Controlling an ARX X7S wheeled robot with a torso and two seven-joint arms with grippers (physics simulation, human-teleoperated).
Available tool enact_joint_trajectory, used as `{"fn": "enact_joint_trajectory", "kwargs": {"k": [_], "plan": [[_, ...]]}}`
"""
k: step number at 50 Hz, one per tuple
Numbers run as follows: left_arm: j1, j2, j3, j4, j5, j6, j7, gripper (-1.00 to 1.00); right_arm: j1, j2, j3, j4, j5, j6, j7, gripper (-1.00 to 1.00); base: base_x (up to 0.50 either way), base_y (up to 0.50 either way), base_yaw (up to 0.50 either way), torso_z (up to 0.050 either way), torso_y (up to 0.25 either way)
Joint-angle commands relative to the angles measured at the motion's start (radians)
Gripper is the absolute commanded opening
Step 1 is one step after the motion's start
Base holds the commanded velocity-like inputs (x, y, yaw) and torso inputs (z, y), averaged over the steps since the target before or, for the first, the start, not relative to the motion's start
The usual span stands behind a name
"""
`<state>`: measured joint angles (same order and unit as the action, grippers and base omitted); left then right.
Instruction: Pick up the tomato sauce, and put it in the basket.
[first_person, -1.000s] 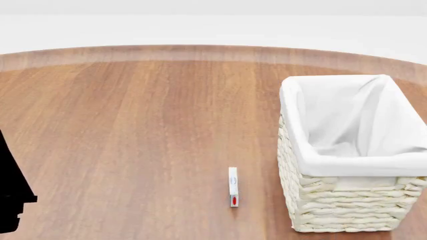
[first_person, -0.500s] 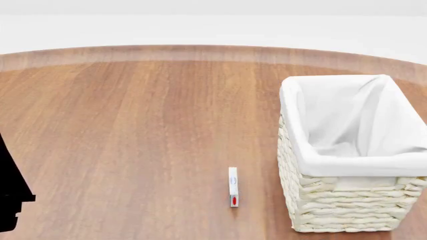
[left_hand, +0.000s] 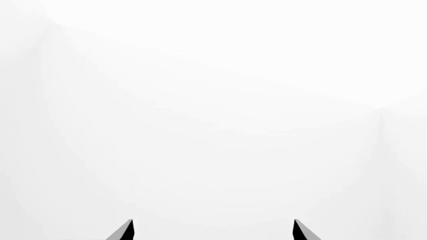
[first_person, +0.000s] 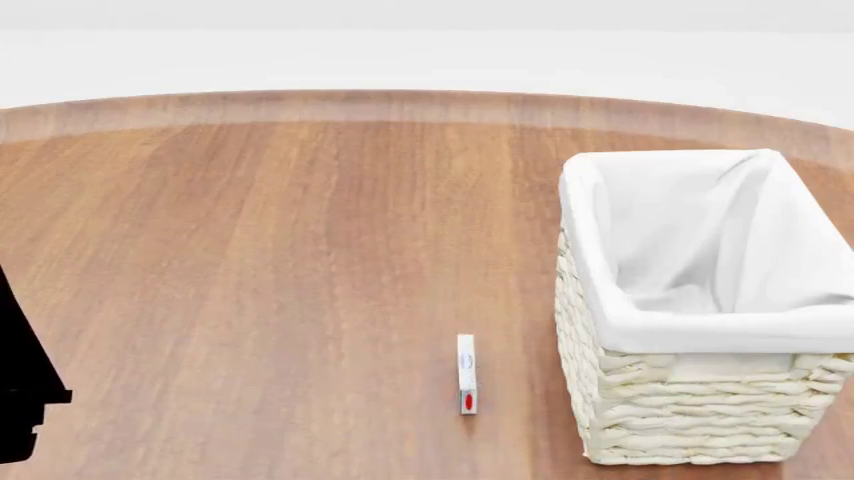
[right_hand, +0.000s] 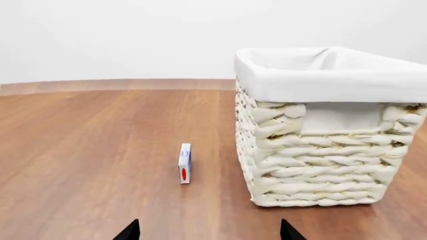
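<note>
The tomato sauce can is out of view in every frame. The cream wicker basket (first_person: 694, 300) with a white cloth lining stands on the wooden table at the right; it also shows in the right wrist view (right_hand: 320, 125). My right gripper (right_hand: 209, 231) is open and empty, low over the table in front of the basket. My left gripper (left_hand: 212, 231) is open and empty, facing only blank white. A black part of my left arm (first_person: 24, 390) shows at the head view's left edge.
A small thin white box with a red mark (first_person: 466, 374) stands on the table just left of the basket, also seen in the right wrist view (right_hand: 185, 163). The table's far edge (first_person: 400, 100) curves across the back.
</note>
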<state>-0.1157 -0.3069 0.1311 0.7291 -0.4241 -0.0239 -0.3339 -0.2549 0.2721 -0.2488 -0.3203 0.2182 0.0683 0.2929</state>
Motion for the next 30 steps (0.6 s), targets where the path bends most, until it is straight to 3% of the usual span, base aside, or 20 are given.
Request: {"fn": "enact_joint_trajectory", "kwargs": {"k": [1, 30], "plan": [[-0.003, -0.003, -0.001, -0.011, -0.009, 0.006, -0.001, 1.0, 0.016, 0.0, -0.008, 0.011, 0.014, 0.054, 0.012, 1.0, 0.0, 0.0, 0.0, 0.0, 0.0], [0.002, -0.013, 0.007, -0.017, -0.01, 0.02, -0.007, 1.0, -0.064, -0.003, 0.013, 0.007, 0.072, 0.061, 0.046, 1.0, 0.0, 0.0, 0.0, 0.0, 0.0]]}}
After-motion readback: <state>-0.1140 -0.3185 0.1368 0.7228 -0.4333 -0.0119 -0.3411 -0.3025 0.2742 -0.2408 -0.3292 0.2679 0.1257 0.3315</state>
